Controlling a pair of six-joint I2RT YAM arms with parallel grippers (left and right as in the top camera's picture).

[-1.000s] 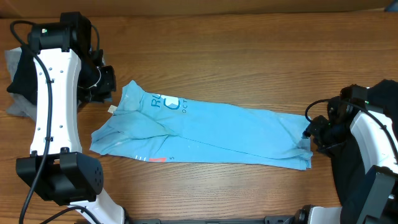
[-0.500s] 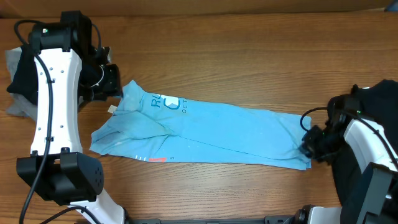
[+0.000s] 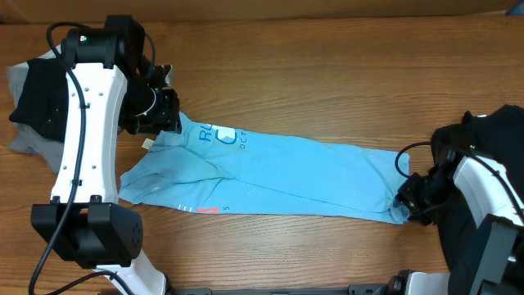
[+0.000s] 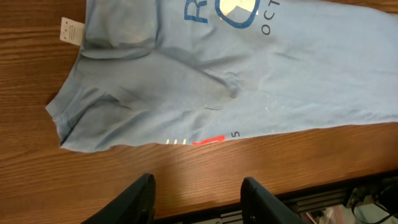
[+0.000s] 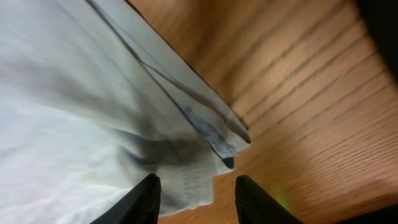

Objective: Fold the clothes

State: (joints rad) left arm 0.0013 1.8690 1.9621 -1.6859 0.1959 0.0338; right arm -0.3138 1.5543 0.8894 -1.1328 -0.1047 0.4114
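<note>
A light blue T-shirt [image 3: 270, 172] lies folded lengthwise across the table, blue lettering near its left end. It also shows in the left wrist view [image 4: 236, 81] and the right wrist view [image 5: 81, 106]. My left gripper [image 3: 168, 123] is open above the shirt's upper left end; in its own view the fingers [image 4: 198, 196] hang over bare wood below the shirt. My right gripper [image 3: 405, 201] is open at the shirt's right end, its fingers [image 5: 198, 196] straddling the hem corner. Black and grey garments [image 3: 37, 102] lie at the far left.
A white tag [image 4: 72, 30] sticks out at the shirt's collar. A dark cloth [image 3: 491, 131] lies at the right edge under the right arm. The table's front edge [image 4: 298, 193] is close below the left gripper. Bare wood stretches behind the shirt.
My left gripper moved right, onto the shirt's upper left end. My right gripper moved down to the shirt's lower right corner.
</note>
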